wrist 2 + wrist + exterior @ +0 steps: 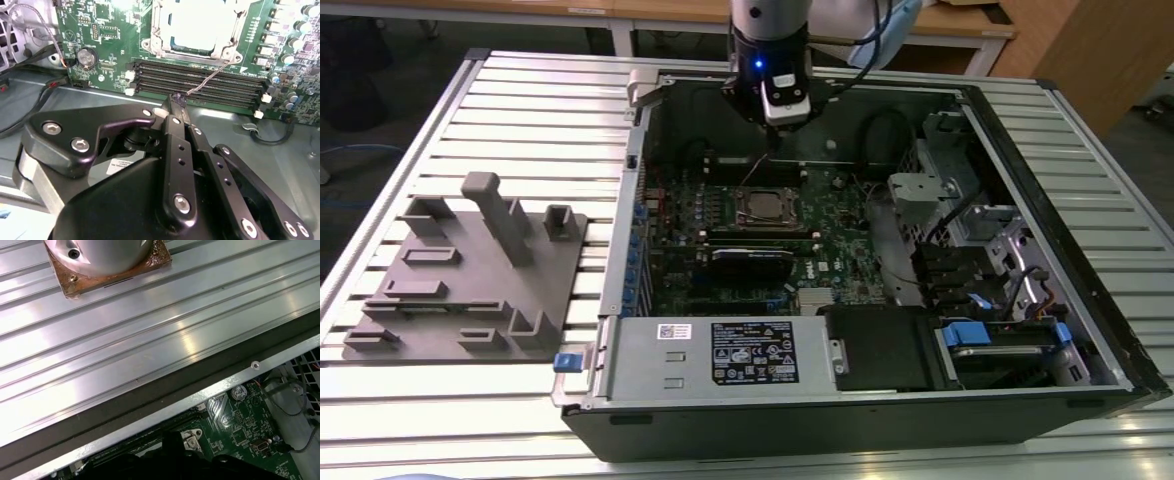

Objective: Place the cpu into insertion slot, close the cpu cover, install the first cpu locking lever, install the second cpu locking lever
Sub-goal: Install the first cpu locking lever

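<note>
Gripper [770, 152] inside open computer case [1014, 150], near case's rear wall, above motherboard [841, 215]. Fingers [176, 117] clenched on end of thin wire locking lever [212, 76], tips over memory slots [200, 80] just beside socket. Cpu [200, 22] seated in insertion slot [765, 205], mid-board. Cpu cover [159, 30] lies flat, framing chip. Grey fixture block [467, 275] on slatted tabletop [520, 120], toward exterior view's left edge, just beside case.

Open computer case [1067, 200] on slatted metal table [534, 110], grey fixture block [474, 275] beside it, memory slots [200, 82]
</note>
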You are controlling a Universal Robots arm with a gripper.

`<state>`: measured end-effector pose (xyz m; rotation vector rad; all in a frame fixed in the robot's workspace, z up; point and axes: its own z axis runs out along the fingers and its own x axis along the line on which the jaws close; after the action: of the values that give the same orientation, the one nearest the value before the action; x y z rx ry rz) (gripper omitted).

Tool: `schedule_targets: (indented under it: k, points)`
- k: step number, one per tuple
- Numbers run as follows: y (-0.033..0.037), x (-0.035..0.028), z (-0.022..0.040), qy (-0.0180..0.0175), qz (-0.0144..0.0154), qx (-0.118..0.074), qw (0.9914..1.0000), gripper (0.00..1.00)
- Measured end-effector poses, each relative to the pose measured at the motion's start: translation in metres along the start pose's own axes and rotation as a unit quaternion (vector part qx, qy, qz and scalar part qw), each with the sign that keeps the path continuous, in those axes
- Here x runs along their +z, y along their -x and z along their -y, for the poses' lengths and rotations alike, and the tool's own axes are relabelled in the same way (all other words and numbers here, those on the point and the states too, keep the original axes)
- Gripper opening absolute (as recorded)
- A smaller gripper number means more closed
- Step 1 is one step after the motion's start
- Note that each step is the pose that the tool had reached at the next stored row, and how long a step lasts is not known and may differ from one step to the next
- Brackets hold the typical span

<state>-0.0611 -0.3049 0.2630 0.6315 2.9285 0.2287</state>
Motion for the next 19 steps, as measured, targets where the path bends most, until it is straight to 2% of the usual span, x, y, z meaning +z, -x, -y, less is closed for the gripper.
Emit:
schedule_targets:
  k: [3,10,14,19]
  points:
    - [-0.0013,-0.0003,0.0006,0.0003,0.0007,0.000,1.00000,0.10]
    - [-0.0122,-0.0019,0.0059,0.0030,0.0068,-0.001,0.99997,0.10]
    - [-0.0154,0.0019,0.0086,0.0037,0.0095,-0.001,0.99995,0.10]
    - [-0.0173,0.0031,0.0109,-0.0005,0.0123,-0.002,0.99992,0.10]
